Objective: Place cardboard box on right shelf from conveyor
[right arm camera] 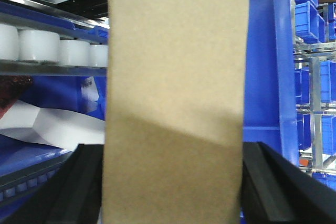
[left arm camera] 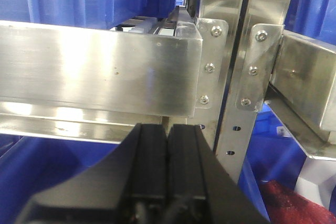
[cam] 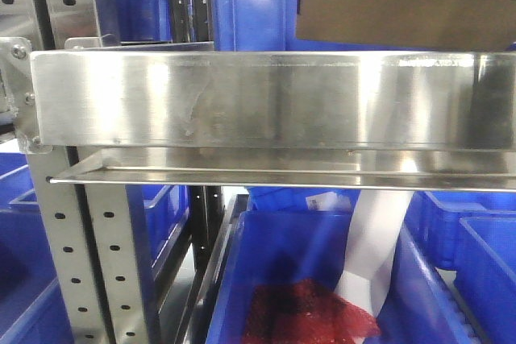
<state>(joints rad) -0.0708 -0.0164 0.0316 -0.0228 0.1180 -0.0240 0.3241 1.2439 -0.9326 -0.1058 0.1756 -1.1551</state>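
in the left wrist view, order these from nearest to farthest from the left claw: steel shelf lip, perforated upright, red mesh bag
1. Steel shelf lip, directly above the shut left claw.
2. Perforated upright, just to the right, behind the lip's end.
3. Red mesh bag, low in the right corner, beyond the upright.

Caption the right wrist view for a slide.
Right gripper clamps the tan cardboard box between its black fingers.
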